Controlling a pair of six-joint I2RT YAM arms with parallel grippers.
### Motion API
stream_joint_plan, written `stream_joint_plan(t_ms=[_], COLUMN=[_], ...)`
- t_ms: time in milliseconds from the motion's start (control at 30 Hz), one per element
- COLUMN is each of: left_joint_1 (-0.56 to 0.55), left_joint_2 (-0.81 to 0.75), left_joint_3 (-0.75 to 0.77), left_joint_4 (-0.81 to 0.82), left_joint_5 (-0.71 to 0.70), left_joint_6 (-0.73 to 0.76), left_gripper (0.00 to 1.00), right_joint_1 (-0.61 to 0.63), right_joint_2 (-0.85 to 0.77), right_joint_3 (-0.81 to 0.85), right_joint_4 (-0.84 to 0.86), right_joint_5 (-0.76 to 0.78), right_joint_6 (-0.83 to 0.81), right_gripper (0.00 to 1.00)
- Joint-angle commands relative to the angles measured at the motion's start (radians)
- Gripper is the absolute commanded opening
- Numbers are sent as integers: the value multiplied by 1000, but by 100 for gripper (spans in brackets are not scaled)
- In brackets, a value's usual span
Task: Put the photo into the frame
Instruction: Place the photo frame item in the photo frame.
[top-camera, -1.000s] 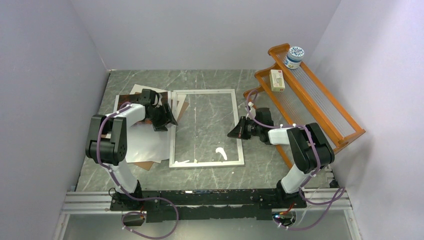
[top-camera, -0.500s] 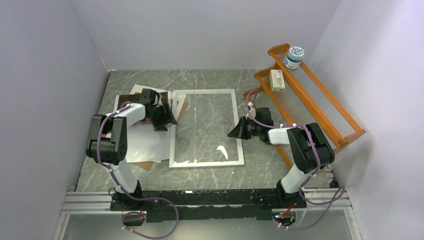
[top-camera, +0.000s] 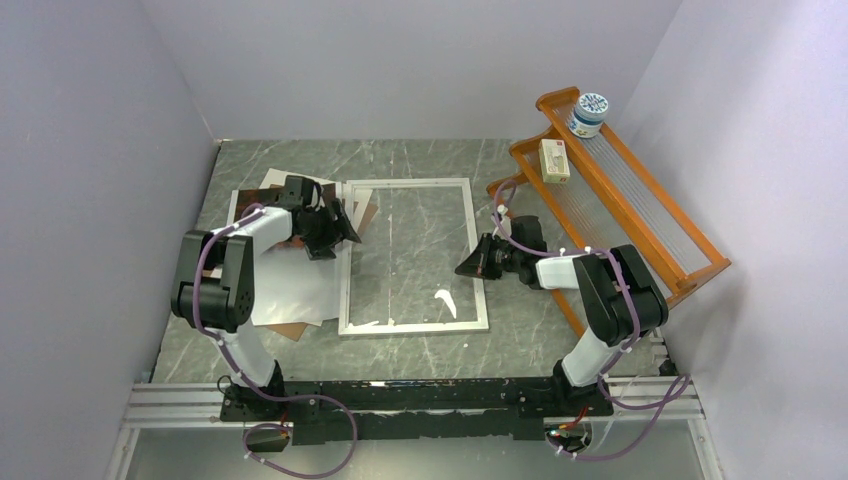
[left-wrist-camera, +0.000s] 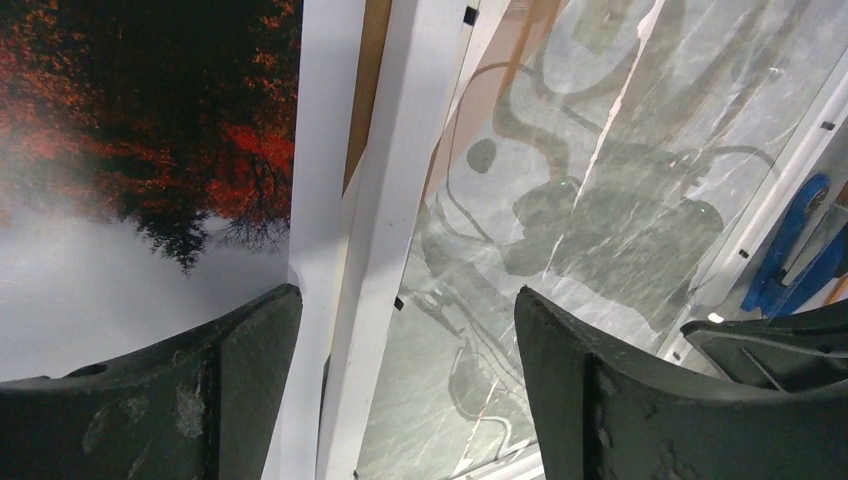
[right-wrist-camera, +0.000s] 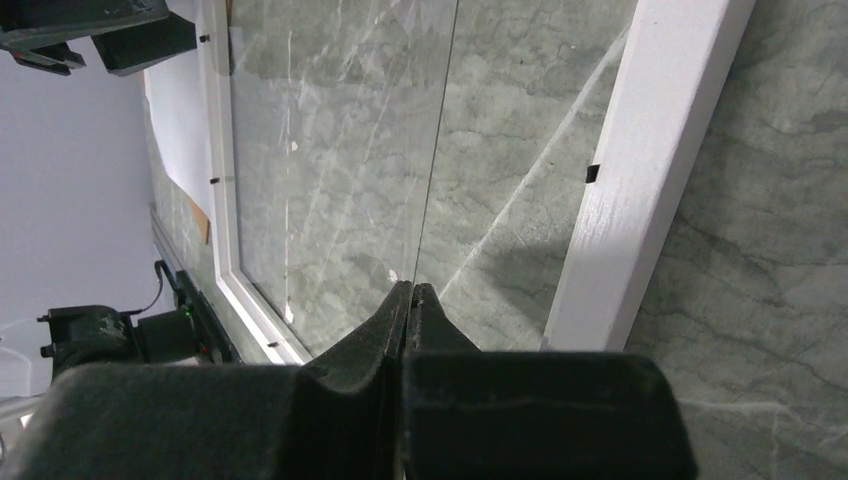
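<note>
The frame (top-camera: 478, 262) lies flat mid-table, and its thin white rim and glass show in the left wrist view (left-wrist-camera: 400, 200) and the right wrist view (right-wrist-camera: 650, 150). The photo (top-camera: 300, 285) lies left of it, partly under my left arm. Its red foliage and grey mist face up in the left wrist view (left-wrist-camera: 150, 150), with the white border beside the frame's left rim. My left gripper (top-camera: 336, 231) is open and empty (left-wrist-camera: 408, 330), straddling that rim and border. My right gripper (top-camera: 466, 268) is shut (right-wrist-camera: 410, 290), tips pinching the glass's right edge just inside the right rim.
A brown backing board (top-camera: 292, 330) lies under the photo, and a strip of it shows in the left wrist view (left-wrist-camera: 378, 60). An orange wooden rack (top-camera: 640, 210) stands at the right with a jar (top-camera: 588, 113) and a small box (top-camera: 553, 160) on it. Walls enclose three sides.
My left gripper has opened wider but barely moved. The right arm has not moved.
</note>
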Motion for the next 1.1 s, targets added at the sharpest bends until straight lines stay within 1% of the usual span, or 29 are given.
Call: stream_joint_plan(t_ms=[0,233,367,467,500,533,600,700,833,900,933,1067], left_joint_1=[-5,-4,-4,-4,-4,-4,0,4,5,5,5,5], left_joint_2=[-60,-129,-181,-238,-255,-275,-310,-348,-349,-337,-330,-329], left_joint_3=[-13,-69,-86,-107,-111,-116,-132,-161,-166,-159,-157,-160], left_joint_4=[57,142,159,123,93,65,45,66,73,65,60,65], left_joint_5=[-25,-51,-93,-207,-294,-338,-399,-401,-387,-382,-380,-372], left_joint_6=[-46,-101,-115,-160,-187,-210,-230,-227,-217,-213,-212,-208], left_gripper=[83,83,82,81,81,81,81,82,81,81,81,81], right_joint_1=[5,5,5,7,7,8,10,14,21,23,23,25], right_joint_2=[-3,-4,-5,2,3,4,7,13,32,35,33,7], right_joint_3=[-9,-15,-13,-8,-4,0,9,23,36,41,42,42], right_joint_4=[39,31,29,28,25,24,18,11,18,14,8,-16], right_joint_5=[20,40,34,20,18,12,1,-10,-29,-26,-20,6], right_joint_6=[5,7,0,-13,-18,-24,-31,-36,-21,-11,-8,1], right_gripper=[0,0,0,0,0,0,0,0,0,4,7,26])
